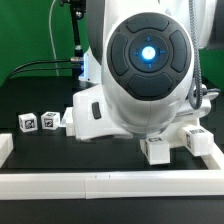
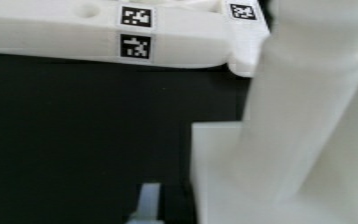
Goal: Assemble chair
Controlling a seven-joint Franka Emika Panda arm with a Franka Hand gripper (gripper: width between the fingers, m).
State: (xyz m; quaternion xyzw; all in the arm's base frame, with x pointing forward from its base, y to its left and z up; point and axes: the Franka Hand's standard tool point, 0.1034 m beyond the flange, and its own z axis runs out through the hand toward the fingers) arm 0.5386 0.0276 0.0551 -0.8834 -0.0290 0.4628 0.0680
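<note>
- the chair (image 1: 95,125) is far from finished, as i judge: you see no seat on legs and no back standing, only white parts spread over the table (image 1: 40,95).
- the biggest part, a slab (image 1: 85,110), lies near the middle under the arm (image 1: 145,60). the arm covers most of it, so you cannot tell if something is already joined to it.
- small tagged blocks (image 1: 28,122) stand at the exterior view's left, apart from the slab. the gripper holds up two tagged white ends at the exterior view's right, near the front rail (image 1: 100,182).
- in the wrist view a tall white post (image 2: 309,120) rises close to the camera, a lower block (image 2: 220,165) is just beside it, and tagged parts (image 2: 87,45) lie behind them.
- a thin grey thing shows there too, apart from the gripper. the gripper's jaws are closed on a white tagged part.
- what is left, i think, is nearly all the joining: blocks, pieces and post must be brought to the slab.
- in the way: the post and the block are very near the gripper, the rail closes the front and the left edge, and the arm hides the working place from the exterior camera.
</note>
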